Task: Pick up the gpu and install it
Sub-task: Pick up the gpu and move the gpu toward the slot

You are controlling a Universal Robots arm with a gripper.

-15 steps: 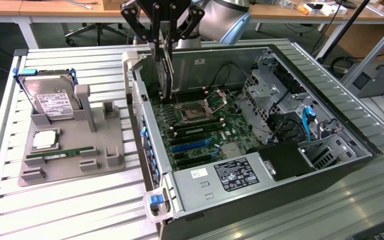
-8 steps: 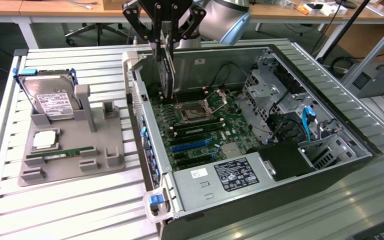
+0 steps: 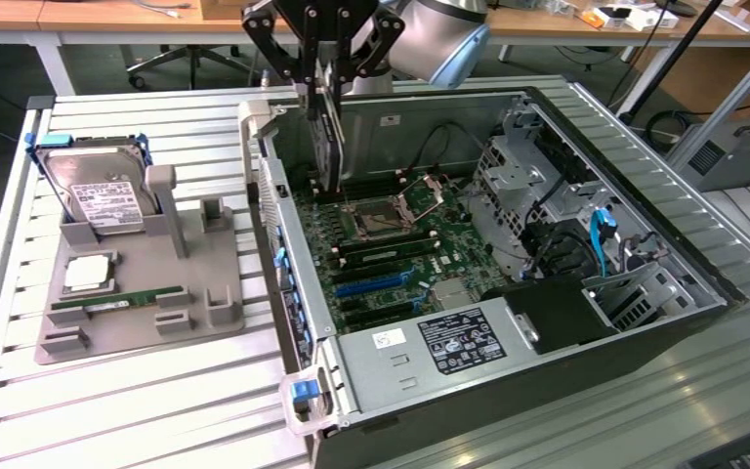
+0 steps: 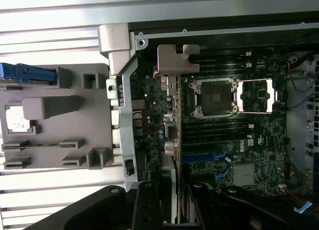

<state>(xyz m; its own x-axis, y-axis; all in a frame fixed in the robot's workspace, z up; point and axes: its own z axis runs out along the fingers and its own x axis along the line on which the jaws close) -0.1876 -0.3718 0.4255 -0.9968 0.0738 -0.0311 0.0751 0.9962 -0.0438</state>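
The gpu [image 3: 327, 137] hangs on edge, its long side pointing down, over the open computer case [image 3: 270, 195] near the case's wall on the exterior view's left. My gripper [image 3: 327, 83] is shut on its upper end. The card's lower end hovers above the motherboard [image 3: 401, 244] and looks clear of the blue expansion slots [image 3: 375, 283]. In the wrist view the gpu [image 4: 176, 140] appears edge-on with its silver bracket [image 4: 172, 60] farthest from the gripper [image 4: 174, 202]. The black fingers [image 4: 147, 202] press on both of its faces.
A grey holder [image 3: 206, 293] on the slatted table at the exterior view's left carries a hard drive [image 3: 102, 195], a processor chip [image 3: 89, 274] and a RAM stick [image 3: 114, 301]. Inside the case are a power supply [image 3: 453, 342], drive cages [image 3: 531, 176] and loose cables [image 3: 597, 244].
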